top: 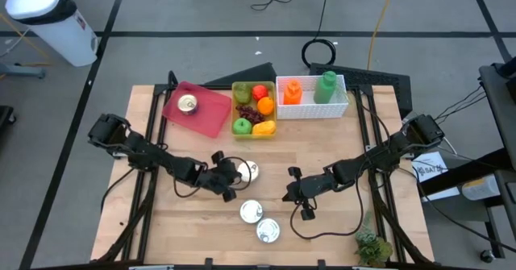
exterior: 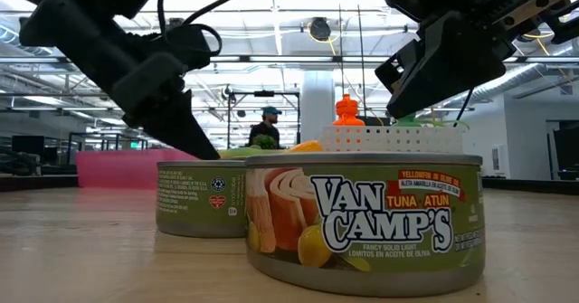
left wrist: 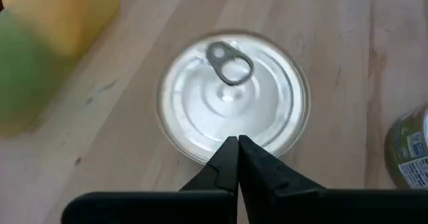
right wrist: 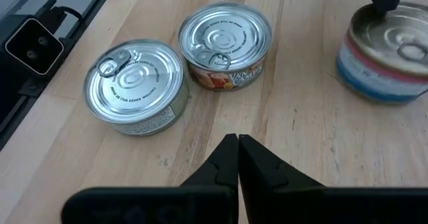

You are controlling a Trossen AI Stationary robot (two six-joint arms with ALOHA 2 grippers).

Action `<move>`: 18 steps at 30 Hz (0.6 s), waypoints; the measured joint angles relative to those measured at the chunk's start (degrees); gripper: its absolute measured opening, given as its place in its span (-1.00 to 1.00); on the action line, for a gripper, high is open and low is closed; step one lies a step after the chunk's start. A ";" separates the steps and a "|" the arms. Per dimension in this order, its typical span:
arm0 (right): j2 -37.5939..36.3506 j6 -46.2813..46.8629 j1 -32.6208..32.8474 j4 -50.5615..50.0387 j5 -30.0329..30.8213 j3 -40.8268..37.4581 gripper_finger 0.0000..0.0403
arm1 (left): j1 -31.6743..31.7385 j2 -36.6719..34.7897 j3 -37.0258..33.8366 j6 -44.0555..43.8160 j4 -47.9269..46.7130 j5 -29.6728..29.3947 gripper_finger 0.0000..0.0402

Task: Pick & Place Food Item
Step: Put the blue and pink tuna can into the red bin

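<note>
Step in hand: pick phase, no can secured.

Left gripper over near rim of blue-banded can, fingers pressed together, nothing between them. Can upright on table, not lifted.

Next move calls for: reopen, straddle can wall, close, lift, carry to pink tray.

Right gripper right of blue-banded can, closed, empty, hovering.

Two more cans just nearer than blue-banded can: tight margin there.

Beyond blue-banded can: bare wood, then tray holding one can, fruit bin alongside. Open lane to tray.
</note>
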 joint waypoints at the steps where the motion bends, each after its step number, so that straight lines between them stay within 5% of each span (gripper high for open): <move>1: 0.00 0.01 0.02 0.00 0.00 0.00 -1.00 | -0.13 0.08 0.00 -0.63 -0.62 0.03 -0.95; 9: 0.00 0.00 0.02 0.08 0.64 0.00 -1.00 | -0.54 0.63 -0.40 -2.54 -3.26 2.06 -0.95; 18: 2.72 0.78 -0.42 14.37 15.36 -2.73 -0.91 | -0.27 1.13 -0.46 -3.71 1.31 -1.01 -0.84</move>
